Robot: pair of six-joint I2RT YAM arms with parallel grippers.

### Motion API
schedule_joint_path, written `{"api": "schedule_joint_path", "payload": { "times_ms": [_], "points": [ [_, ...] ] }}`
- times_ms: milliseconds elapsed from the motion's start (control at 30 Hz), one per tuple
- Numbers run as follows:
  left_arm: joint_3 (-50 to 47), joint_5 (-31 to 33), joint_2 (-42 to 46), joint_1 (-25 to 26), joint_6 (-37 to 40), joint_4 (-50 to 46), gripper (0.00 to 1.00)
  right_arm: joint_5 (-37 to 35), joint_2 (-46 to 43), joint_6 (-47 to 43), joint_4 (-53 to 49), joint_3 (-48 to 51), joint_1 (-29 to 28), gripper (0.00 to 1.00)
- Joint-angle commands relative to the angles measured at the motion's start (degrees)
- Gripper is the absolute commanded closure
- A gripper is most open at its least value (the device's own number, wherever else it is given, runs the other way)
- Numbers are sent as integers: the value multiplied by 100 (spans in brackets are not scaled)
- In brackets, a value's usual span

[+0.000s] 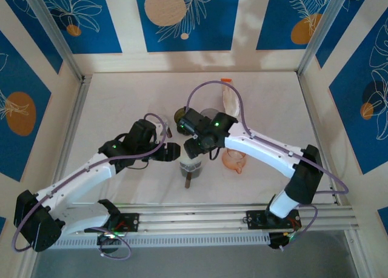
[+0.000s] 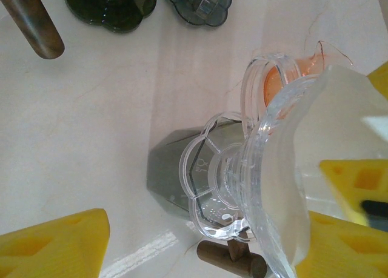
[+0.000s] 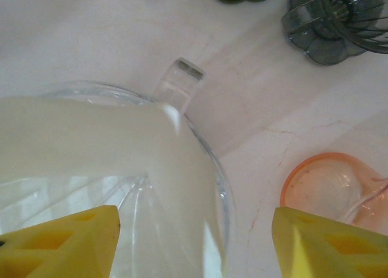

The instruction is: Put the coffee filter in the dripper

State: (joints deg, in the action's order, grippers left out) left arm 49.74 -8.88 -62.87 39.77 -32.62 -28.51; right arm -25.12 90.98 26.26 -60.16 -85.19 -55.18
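The clear dripper (image 1: 191, 166) with a wooden handle (image 1: 188, 181) stands mid-table. In the left wrist view the clear dripper (image 2: 242, 187) appears at an angle from above, with the white coffee filter (image 2: 330, 163) in its cone. In the right wrist view the coffee filter (image 3: 91, 132) lies against the inner wall of the dripper (image 3: 221, 193). My left gripper (image 1: 171, 149) (image 2: 206, 235) is open beside the dripper's rim. My right gripper (image 1: 197, 149) (image 3: 194, 235) hangs open just over the dripper's mouth, holding nothing.
An orange dripper (image 1: 233, 160) (image 3: 327, 190) sits right of the clear one. Two dark drippers (image 1: 182, 115) (image 1: 209, 114) stand behind it. A stack of filters (image 1: 229, 99) lies further back. Walls enclose the table (image 1: 121, 108) on three sides.
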Motion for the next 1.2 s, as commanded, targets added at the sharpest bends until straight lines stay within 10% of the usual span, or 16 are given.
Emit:
{"api": "schedule_joint_path", "payload": {
  "times_ms": [0, 400, 800, 1167],
  "points": [
    [-76, 62, -67, -58, 21, -45, 23, -189, -264, 183, -241, -80, -38, 32],
    [-113, -42, -129, -179, -56, 43, 23, -227, -844, 415, -246, 281, -31, 37],
    [-80, -203, 68, -198, -216, 125, 20, -99, -748, 432, -53, 591, -98, 71],
    [-76, -203, 411, -285, -256, 82, 20, -98, -666, 423, -22, 597, -115, 76]
  ]
}}
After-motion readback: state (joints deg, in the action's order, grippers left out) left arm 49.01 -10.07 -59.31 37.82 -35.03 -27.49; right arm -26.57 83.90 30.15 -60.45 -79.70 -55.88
